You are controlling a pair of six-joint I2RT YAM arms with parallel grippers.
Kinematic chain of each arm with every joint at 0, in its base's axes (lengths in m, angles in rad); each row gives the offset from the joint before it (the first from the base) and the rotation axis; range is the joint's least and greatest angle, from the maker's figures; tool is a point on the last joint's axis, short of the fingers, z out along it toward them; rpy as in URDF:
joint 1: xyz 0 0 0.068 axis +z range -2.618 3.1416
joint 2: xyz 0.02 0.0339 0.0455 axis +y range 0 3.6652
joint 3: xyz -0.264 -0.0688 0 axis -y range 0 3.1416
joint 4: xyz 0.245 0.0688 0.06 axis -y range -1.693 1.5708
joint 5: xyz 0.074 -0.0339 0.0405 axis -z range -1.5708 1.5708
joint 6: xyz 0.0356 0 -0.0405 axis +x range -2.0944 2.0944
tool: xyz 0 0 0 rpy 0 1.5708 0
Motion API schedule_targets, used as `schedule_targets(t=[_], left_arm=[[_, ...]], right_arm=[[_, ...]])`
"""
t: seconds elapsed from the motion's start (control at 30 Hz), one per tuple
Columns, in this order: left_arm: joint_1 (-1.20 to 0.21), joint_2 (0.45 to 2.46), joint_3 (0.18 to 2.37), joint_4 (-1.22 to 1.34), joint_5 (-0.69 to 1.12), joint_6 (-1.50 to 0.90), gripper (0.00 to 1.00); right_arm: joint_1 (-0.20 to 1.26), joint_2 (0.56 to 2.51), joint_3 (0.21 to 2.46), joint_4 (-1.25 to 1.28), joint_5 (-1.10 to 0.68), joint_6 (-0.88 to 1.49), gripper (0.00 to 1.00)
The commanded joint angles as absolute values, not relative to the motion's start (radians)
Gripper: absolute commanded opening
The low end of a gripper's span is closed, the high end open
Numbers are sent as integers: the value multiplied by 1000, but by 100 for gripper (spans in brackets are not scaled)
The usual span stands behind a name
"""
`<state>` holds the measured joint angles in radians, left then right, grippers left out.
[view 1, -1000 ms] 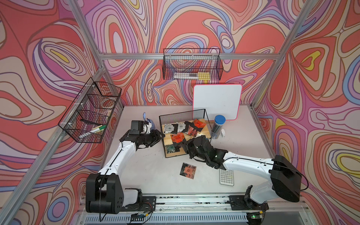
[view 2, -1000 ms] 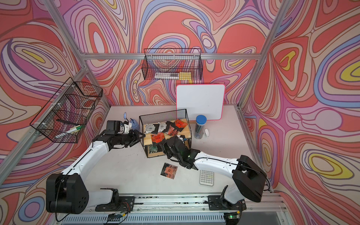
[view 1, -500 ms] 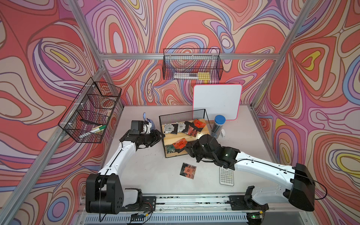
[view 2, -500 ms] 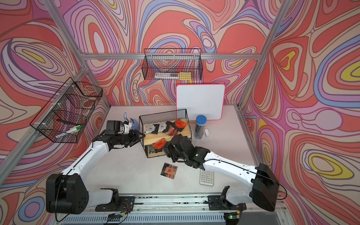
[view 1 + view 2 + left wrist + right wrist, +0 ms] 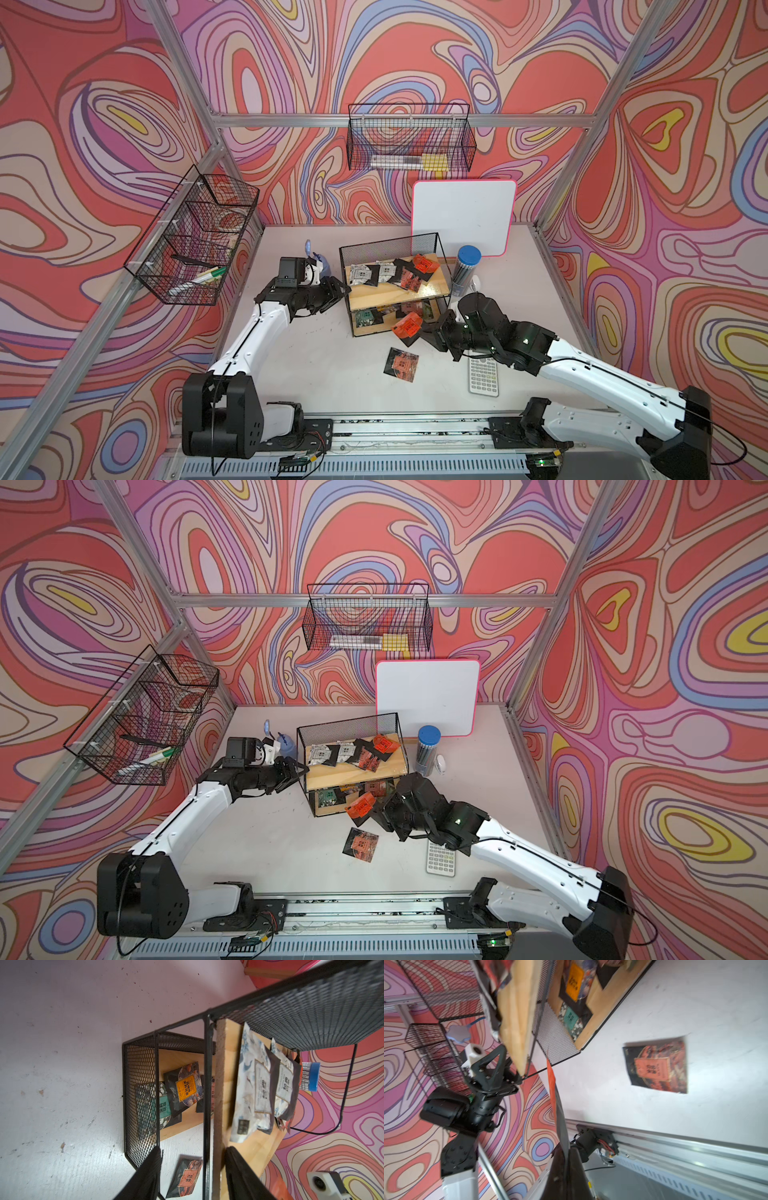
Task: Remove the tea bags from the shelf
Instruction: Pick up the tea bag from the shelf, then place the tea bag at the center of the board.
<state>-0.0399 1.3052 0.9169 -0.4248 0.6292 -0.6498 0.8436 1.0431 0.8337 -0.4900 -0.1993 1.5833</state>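
Right wrist view shows the right fingers pinched tight on a red-labelled tea bag, seen edge-on just in front of the lower tier of the shelf. The left fingers stand partly apart, straddling the shelf's corner post without plainly clamping it. Best to carry the bag low toward the loose tea bag on the table and release it beside that one, short of the calculator. Many tea bags lie on both boards.
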Motion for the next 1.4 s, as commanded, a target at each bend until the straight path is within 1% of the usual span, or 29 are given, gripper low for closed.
schedule_targets(t=[0.0,0.1,0.27,0.43,0.67,0.8,0.83,0.93,1.0,1.1,1.17,1.37], left_arm=[[-32,1328,900,-517,513,-623,53],[-32,1333,902,-517,515,-619,53],[-33,1344,899,-515,518,-617,53],[-32,1341,894,-525,513,-612,53],[-32,1336,896,-545,503,-604,52],[-32,1336,902,-547,500,-606,52],[-32,1336,904,-549,498,-606,52],[-32,1338,905,-549,495,-608,52],[-32,1338,902,-545,494,-610,52],[-32,1335,899,-543,495,-614,51],[-32,1333,897,-543,492,-616,51],[-32,1329,893,-544,486,-617,51]], right_arm=[[797,1042,774,-547,-268,1436,0],[779,1038,711,-525,-287,1393,0],[755,1008,628,-554,-247,1353,0],[726,1024,551,-555,-235,1319,0],[701,1069,520,-609,-196,1280,0],[693,1103,540,-663,-165,1254,0],[693,1107,551,-678,-153,1245,3],[692,1108,586,-730,-121,1239,20],[693,1098,606,-755,-111,1239,28],[692,1067,640,-785,-91,1244,37],[693,1045,672,-816,-64,1243,40],[693,1040,881,-994,74,1143,41]])
